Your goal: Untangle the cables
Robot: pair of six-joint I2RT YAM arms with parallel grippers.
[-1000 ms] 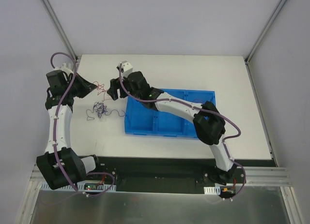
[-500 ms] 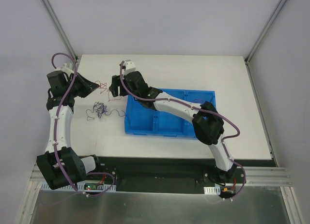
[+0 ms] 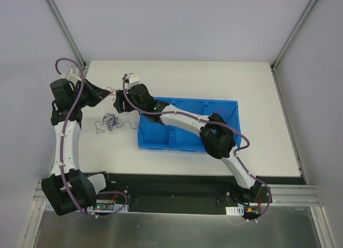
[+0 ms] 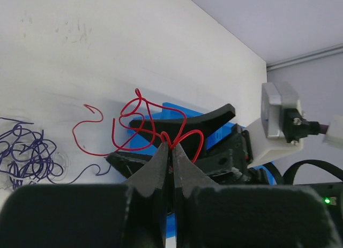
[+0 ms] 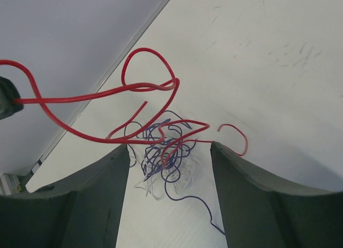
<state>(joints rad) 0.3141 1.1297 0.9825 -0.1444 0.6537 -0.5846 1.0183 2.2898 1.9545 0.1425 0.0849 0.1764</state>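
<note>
Subject: two arms above a white table (image 3: 241, 82), working to separate thin cables.
Left gripper (image 4: 172, 147): jaws pinched together on a bend of the red cable (image 5: 153, 87), holding it up off the table.
Right gripper (image 5: 169, 147): jaws spread wide and holding nothing; red loops hang in front of and between the two fingers.
Relative position, overhead view: the right gripper sits just beside the left one, at about 4 o'clock from it, with the red cable between them.
Red cable: curly, several loops crossing one another. One free end hooks away at 3 o'clock in the right wrist view.
Remaining cables (image 4: 29, 154): dark purple and white strands clumped in a small knot on the table, at about 6 o'clock from the raised red cable in the overhead view.
Red cable and clump: the overhead view shows them apart. The right wrist view lines red strands up over the clump, so whether any strand threads through it cannot be told.
Blue tray (image 3: 225, 103): at 3 o'clock from the clump, under the right arm.
Step in hand (judgement): taking a second hold on the red cable so that its loops can be drawn open.
Doing it well: close the right gripper on a single strand, away from the crossing. Pull slowly toward 3 o'clock while the left grip holds. Stop if the clump begins to drag.
Risk: the thin wire may slip from the pads or tighten into a kink.
</note>
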